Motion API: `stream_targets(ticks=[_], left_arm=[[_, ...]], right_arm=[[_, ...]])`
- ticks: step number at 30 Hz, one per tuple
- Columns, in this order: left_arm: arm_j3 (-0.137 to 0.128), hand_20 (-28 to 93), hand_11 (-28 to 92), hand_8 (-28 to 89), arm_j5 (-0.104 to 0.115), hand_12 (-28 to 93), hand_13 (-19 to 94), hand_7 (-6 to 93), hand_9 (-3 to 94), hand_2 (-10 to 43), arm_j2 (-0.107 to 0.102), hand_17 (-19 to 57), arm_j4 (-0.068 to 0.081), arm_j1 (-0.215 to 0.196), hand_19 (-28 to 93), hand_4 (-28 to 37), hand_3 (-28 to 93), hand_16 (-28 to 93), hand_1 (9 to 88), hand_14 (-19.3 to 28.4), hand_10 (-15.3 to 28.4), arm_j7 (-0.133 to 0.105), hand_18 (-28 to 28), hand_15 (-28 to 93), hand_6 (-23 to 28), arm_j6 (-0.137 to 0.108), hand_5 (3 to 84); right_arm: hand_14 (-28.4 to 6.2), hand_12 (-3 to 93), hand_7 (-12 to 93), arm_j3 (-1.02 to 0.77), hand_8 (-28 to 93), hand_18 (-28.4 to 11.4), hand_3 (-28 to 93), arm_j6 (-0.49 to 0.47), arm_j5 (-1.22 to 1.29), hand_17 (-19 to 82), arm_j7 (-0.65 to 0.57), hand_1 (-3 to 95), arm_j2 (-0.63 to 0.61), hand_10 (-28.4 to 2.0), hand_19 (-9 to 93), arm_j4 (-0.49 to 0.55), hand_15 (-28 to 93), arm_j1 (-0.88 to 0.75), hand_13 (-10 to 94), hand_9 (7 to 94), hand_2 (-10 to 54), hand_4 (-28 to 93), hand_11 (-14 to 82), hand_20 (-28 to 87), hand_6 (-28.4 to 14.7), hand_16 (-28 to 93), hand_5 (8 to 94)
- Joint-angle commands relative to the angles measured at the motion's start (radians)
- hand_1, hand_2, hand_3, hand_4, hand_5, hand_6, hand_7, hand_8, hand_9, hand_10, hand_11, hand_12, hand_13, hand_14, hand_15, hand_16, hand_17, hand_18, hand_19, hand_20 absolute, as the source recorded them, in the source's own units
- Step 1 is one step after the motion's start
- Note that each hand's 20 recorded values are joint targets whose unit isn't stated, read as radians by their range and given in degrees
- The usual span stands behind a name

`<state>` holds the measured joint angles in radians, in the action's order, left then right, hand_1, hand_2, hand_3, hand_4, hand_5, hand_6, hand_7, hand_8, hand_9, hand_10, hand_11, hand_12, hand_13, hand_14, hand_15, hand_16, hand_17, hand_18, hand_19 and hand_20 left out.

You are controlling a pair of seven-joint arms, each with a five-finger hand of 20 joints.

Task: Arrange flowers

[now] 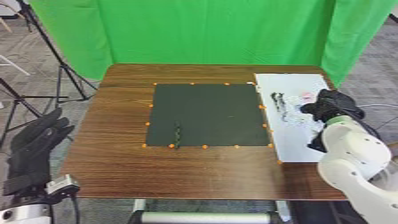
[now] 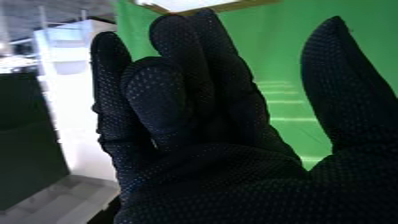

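Flowers [image 1: 307,96], pink and white, lie on the white sheet [image 1: 295,147] at right in the head view, by the right hand [image 1: 336,104]; a thin dark stem [image 1: 178,136] lies on the black mat [image 1: 206,110], near side; the left hand [image 1: 34,150] has straight fingers; the right wrist view shows the right hand [image 2: 222,175] open, thumb apart; green cloth [image 2: 277,75] hangs behind.
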<state>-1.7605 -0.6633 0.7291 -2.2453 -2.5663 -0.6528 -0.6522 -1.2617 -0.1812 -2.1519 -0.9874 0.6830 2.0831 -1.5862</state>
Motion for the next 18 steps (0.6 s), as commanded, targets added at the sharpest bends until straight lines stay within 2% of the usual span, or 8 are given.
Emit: stream_targets(ticks=[1,8,10,16,17,18], left_arm=[[-0.001,5,36,-10,-0.005,7,21,15.7,32.0,6.1,0.005,-10.9,-0.009,0.001,55,-26.0,81,-16,23.0,25.5,19.0,0.003,20.7,61,9.5,-0.004,37.9],[-0.008,5,36,-11,-0.006,7,21,15.8,32.0,5.9,0.021,-10.9,-0.013,-0.01,55,-25.7,81,-16,23.2,25.4,19.0,0.004,20.7,61,9.5,0.002,38.0],[-0.007,5,36,-11,0.004,7,21,15.8,32.1,5.8,0.017,-10.9,-0.014,-0.014,56,-25.6,82,-16,23.2,25.4,19.0,-0.004,20.7,61,9.5,0.0,38.1],[0.001,4,36,-11,0.001,7,21,16.0,32.1,5.6,0.022,-10.8,-0.013,-0.007,56,-25.4,82,-16,23.3,25.4,18.9,0.002,20.7,61,9.5,0.002,38.1],[0.004,4,36,-11,0.008,7,21,16.0,32.1,5.6,0.016,-10.8,-0.013,-0.008,56,-25.4,82,-16,23.3,25.4,19.0,-0.006,20.7,61,9.5,-0.002,38.1],[0.002,4,36,-11,0.0,7,21,16.0,32.1,5.6,0.02,-10.8,-0.012,-0.006,56,-25.4,82,-16,23.4,25.4,18.9,0.003,20.7,61,9.5,0.002,38.1]], right_arm=[[-17.4,25.5,21,-0.081,-5,-28.4,74,-0.037,0.0,32,-0.037,25.3,-0.024,-26.8,93,-0.045,81,-0.085,64,58.7,4.9,-18,50.5,-13,-15.7,23,65.4],[-17.1,25.4,21,-0.155,-4,-28.4,75,-0.055,0.005,32,-0.046,28.6,-0.027,-26.9,93,-0.044,81,-0.169,64,57.9,2.2,-18,51.5,-13,-15.7,22,65.1],[-17.0,25.1,21,-0.166,-4,-28.4,75,-0.073,0.011,32,-0.044,28.7,-0.016,-27.0,93,-0.046,81,-0.177,64,58.1,2.0,-19,51.4,-13,-15.7,22,65.2],[-17.1,24.5,21,-0.152,-4,-28.4,75,-0.081,0.014,32,-0.043,29.5,-0.004,-27.2,93,-0.067,81,-0.164,64,58.2,1.5,-19,50.7,-14,-15.8,22,66.0],[-17.2,24.2,21,-0.146,-4,-28.4,75,-0.078,0.015,32,-0.043,29.6,-0.003,-27.3,93,-0.073,81,-0.157,64,58.4,1.4,-19,50.3,-14,-15.8,21,66.0],[-17.2,24.1,21,-0.145,-4,-28.4,75,-0.084,0.015,32,-0.044,29.8,-0.002,-27.4,93,-0.077,81,-0.155,64,58.5,1.3,-19,50.1,-14,-15.9,21,66.1]])
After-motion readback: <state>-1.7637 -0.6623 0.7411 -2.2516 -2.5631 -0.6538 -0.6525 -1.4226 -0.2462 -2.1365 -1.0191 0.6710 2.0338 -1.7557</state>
